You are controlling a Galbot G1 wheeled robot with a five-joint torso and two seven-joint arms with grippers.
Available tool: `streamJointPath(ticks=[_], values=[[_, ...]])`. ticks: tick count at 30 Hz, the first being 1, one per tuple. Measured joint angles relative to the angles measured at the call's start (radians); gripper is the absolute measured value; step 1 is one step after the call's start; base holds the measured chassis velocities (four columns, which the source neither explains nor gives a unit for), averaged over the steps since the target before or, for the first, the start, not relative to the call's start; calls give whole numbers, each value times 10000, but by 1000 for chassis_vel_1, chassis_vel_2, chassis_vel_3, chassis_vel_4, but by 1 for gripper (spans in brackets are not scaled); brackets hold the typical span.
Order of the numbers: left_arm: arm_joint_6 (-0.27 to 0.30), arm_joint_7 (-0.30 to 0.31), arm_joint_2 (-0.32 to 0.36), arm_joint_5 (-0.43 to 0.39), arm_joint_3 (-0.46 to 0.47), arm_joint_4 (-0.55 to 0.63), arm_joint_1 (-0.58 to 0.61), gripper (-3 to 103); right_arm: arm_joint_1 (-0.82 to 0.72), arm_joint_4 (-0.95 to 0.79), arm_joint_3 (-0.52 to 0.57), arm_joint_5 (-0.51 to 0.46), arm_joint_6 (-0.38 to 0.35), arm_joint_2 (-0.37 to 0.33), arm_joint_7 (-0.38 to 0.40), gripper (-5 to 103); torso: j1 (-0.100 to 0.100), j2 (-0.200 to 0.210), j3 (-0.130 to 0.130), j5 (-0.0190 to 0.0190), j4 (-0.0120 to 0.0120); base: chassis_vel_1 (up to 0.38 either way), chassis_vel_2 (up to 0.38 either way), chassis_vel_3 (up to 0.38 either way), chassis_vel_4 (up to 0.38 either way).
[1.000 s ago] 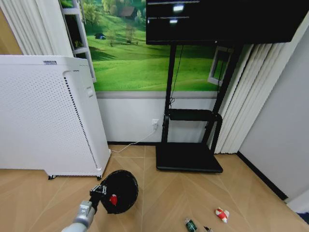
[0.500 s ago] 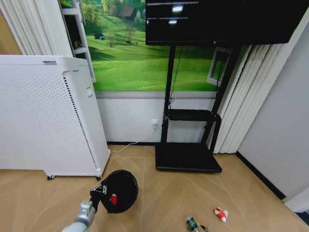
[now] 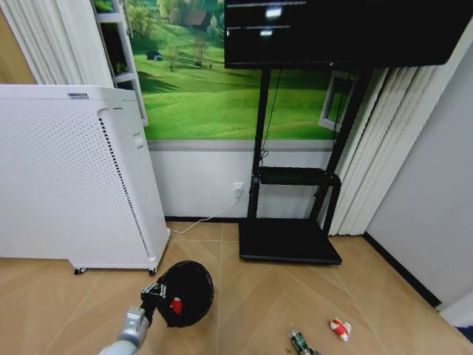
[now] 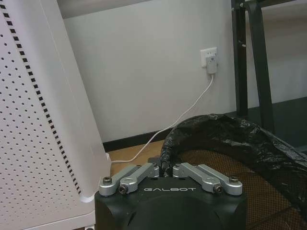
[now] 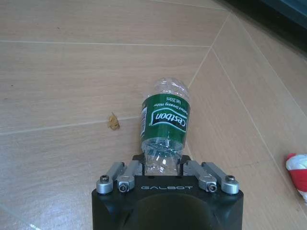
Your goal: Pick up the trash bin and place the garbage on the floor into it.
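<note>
My left gripper [image 3: 155,291] is shut on the near rim of the trash bin [image 3: 186,293], a small round black mesh basket, with its black liner [image 4: 225,136] pinched between the fingers [image 4: 139,171]. A small red piece [image 3: 175,305] shows in the bin's mouth. The green bottle [image 5: 165,120], part of the garbage, lies on the wooden floor at the head view's lower edge [image 3: 299,342]. My right gripper [image 5: 163,168] is closing on the bottle's base. A crushed red-and-white piece [image 3: 339,329] lies on the floor just to the bottle's right [image 5: 297,170].
A large white perforated appliance [image 3: 70,177] stands at the left, just behind the bin. A black TV stand [image 3: 290,240] is against the wall, with a white cable [image 4: 192,108] running to a socket. A small brown scrap [image 5: 113,121] lies near the bottle. Open floor lies between bin and bottle.
The green bottle has shifted slightly to the right at the lower edge. The bin and left gripper hold their place; the camera has barely drifted.
</note>
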State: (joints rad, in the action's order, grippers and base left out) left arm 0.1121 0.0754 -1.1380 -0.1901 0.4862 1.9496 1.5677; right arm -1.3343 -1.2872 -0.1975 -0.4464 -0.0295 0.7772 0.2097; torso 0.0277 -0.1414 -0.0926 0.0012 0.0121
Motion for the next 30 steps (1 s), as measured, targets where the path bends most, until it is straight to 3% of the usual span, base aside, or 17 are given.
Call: streamJointPath(ticks=[1, 5, 11, 19, 30], values=[[0, 0, -12, 2, -68, -4, -50, 6, -183, -349, 290, -36, -23, -160, 6, 27, 1, -1, 0, -4, -1, 0, 0, 0, 0], [55, 9, -24, -22, -316, -4, -251, 6, -657, -1293, 1291, -232, -31, -611, 10, 23, 0, -1, 0, -10, -2, 0, 0, 0, 0], [209, 62, 11, -179, -779, -4, -602, 6, -811, -2703, 2251, -382, 424, -1231, -2, 23, 1, -1, 1, -14, -4, 0, 0, 0, 0], [255, 73, 118, -223, -1234, -177, -915, 6, -620, -4259, 2361, -316, 1353, -1436, -407, 23, 1, -1, 1, -12, -5, 0, 0, 0, 0], [290, 87, 11, -283, -1976, -698, -1722, 6, -344, -6035, 2195, -304, 1826, -1254, -755, 23, 0, -3, 2, -13, -4, 0, 0, 0, 0]])
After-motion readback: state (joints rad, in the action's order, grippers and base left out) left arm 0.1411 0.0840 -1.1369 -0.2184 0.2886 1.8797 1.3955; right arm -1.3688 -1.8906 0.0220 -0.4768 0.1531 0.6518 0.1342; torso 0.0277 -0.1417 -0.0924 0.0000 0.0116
